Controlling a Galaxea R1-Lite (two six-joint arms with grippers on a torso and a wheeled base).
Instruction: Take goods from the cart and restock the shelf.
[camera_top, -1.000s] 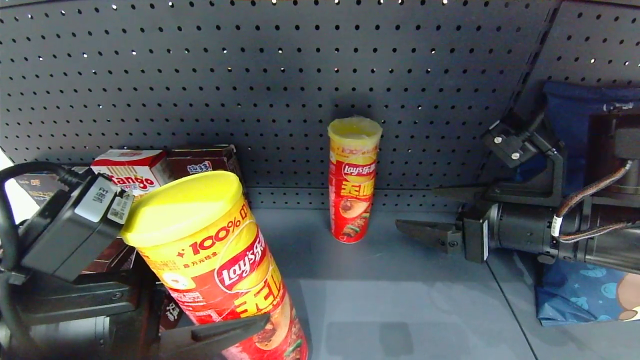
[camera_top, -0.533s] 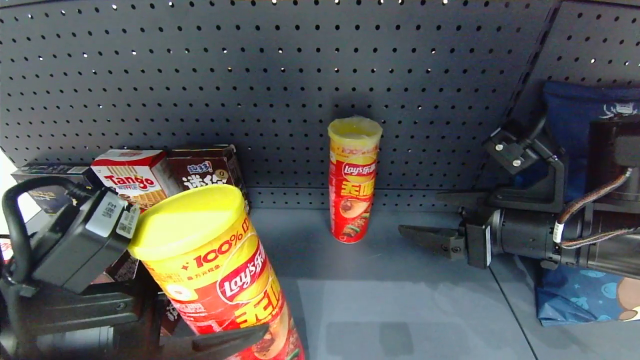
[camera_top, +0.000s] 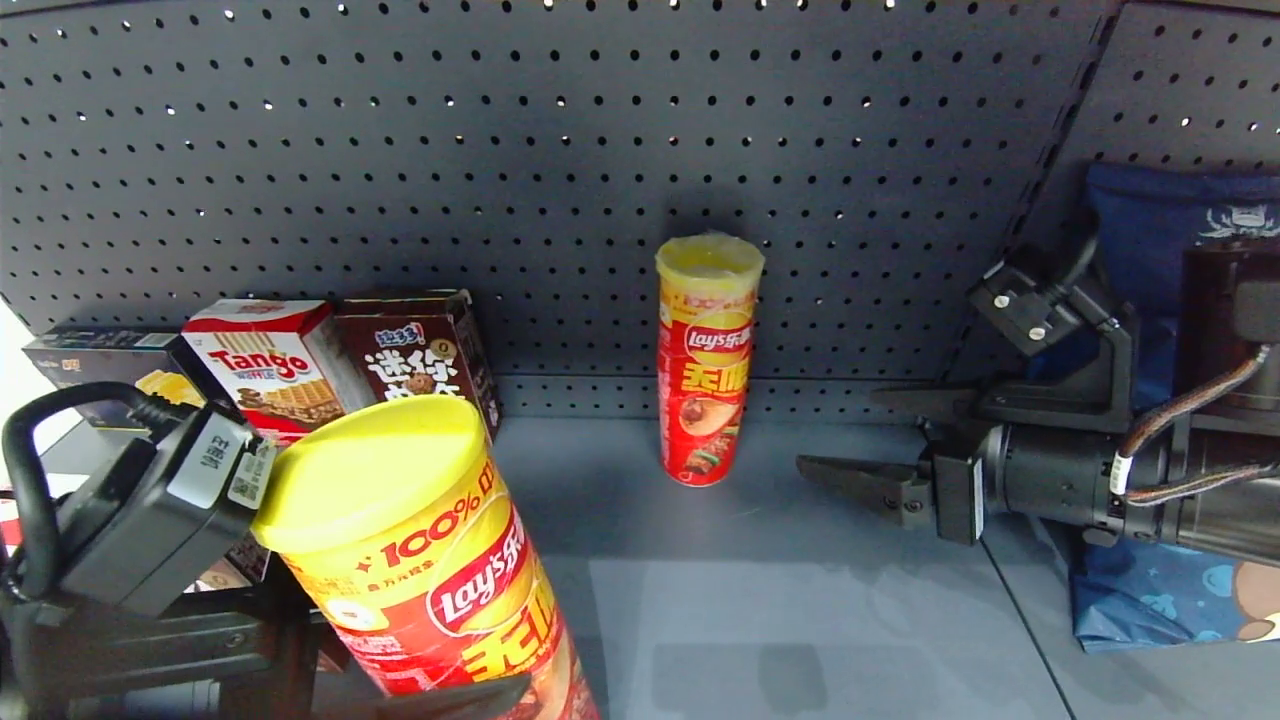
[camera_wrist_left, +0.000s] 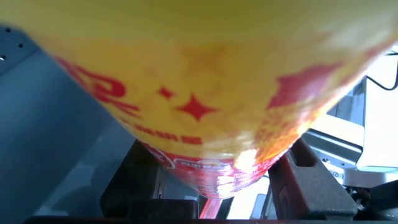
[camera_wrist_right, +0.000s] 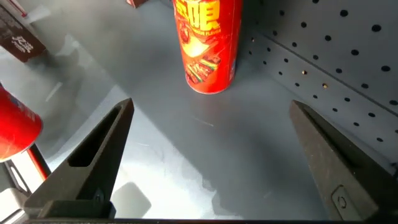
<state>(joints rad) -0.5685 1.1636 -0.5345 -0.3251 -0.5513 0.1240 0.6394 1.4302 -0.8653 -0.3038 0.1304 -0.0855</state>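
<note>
A tall red chip can with a yellow lid (camera_top: 430, 560) leans in the lower left of the head view, with my left gripper (camera_top: 425, 685) shut on its lower body. In the left wrist view the can (camera_wrist_left: 205, 93) sits between the dark fingers (camera_wrist_left: 134, 186). A second, identical can (camera_top: 705, 360) stands upright on the shelf floor (camera_top: 800, 600) against the pegboard. My right gripper (camera_top: 850, 435) hangs open to the right of that can, holding nothing. The right wrist view has the standing can (camera_wrist_right: 208, 43) beyond the open right gripper (camera_wrist_right: 211, 168).
Three snack boxes (camera_top: 270, 355) stand in a row at the back left, behind the held can. A blue bag (camera_top: 1150, 590) lies at the right, past a shelf divider. The dark pegboard (camera_top: 500, 150) closes the back. Bare shelf floor lies between the two cans.
My left gripper and its can have sunk lower and toward me, uncovering more of the boxes. The right gripper has drawn back slightly to the right. The standing can has not moved.
</note>
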